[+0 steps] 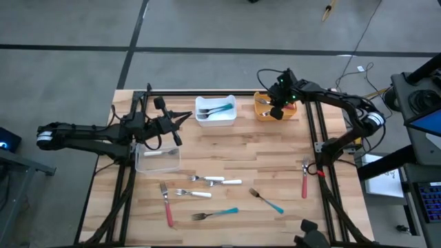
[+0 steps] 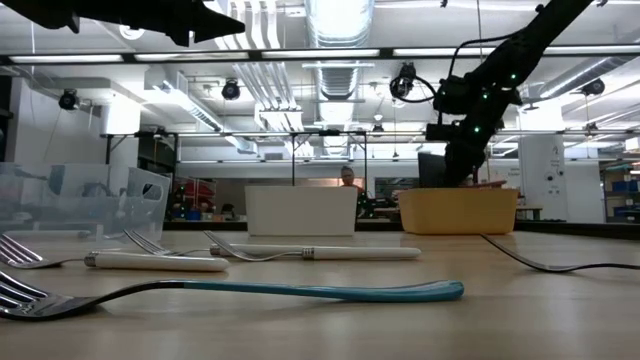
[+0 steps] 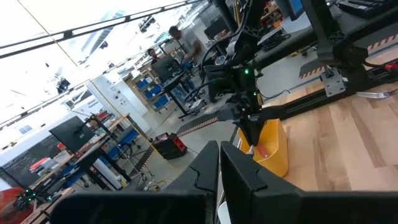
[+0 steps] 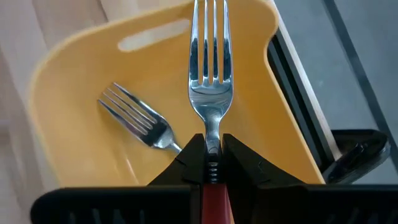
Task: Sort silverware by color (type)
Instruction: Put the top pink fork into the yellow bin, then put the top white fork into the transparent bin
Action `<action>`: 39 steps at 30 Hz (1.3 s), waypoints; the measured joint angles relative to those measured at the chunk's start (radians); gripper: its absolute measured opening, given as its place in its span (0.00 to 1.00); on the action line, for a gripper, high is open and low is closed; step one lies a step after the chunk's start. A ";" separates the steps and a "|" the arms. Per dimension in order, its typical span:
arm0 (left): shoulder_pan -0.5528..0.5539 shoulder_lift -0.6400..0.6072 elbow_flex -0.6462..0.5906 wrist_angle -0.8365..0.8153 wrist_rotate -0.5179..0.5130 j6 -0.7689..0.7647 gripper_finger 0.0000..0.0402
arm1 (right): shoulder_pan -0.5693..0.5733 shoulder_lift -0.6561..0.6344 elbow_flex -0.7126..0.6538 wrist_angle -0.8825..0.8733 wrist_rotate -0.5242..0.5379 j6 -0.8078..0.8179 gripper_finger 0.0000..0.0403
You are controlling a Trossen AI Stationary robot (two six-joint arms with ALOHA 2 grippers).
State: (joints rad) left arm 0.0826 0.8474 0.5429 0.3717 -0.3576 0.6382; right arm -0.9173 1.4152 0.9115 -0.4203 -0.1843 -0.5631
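Note:
My right gripper (image 1: 277, 110) hangs over the orange bin (image 1: 265, 114) at the table's far right, shut on a red-handled fork (image 4: 210, 56). A second fork (image 4: 140, 121) lies on the bin's floor. My left gripper (image 1: 183, 120) is shut and empty, held in the air beside the clear bin (image 1: 157, 158). The white bin (image 1: 216, 109) holds teal forks. Loose on the wood lie a red fork (image 1: 167, 204), three white pieces (image 1: 215, 180), two teal forks (image 1: 215, 214) and another red fork (image 1: 304, 180). My right gripper pinches the fork at its neck (image 4: 212, 146), where the metal meets the red handle, between its two fingers. The fingers point down from above and lie along the fork. The tines point away from the gripper, down into the orange bin (image 4: 81, 74). I cannot tell whether they touch its floor.
Three bins stand along the far half of the table: clear on the left, white in the middle, orange on the right. The loose silverware is spread over the near half. In the low view a teal fork (image 2: 300, 290) lies nearest, with white-handled pieces (image 2: 160, 261) behind it. A cable (image 2: 560, 265) trails at the right.

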 joint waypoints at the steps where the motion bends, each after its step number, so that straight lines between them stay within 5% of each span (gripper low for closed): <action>1: 0.000 0.000 0.000 0.000 0.000 0.000 0.00 | 0.000 0.004 0.000 0.003 0.006 -0.001 0.07; 25: -0.001 0.000 0.000 -0.001 0.000 0.000 0.00 | 0.000 0.014 -0.001 0.012 0.031 0.014 0.10; 39: 0.000 0.000 0.000 -0.006 0.000 -0.005 0.00 | 0.000 0.012 -0.001 0.011 0.081 0.081 0.21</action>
State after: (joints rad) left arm 0.0822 0.8474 0.5427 0.3653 -0.3576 0.6332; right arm -0.9169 1.4274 0.9108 -0.4088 -0.1037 -0.4822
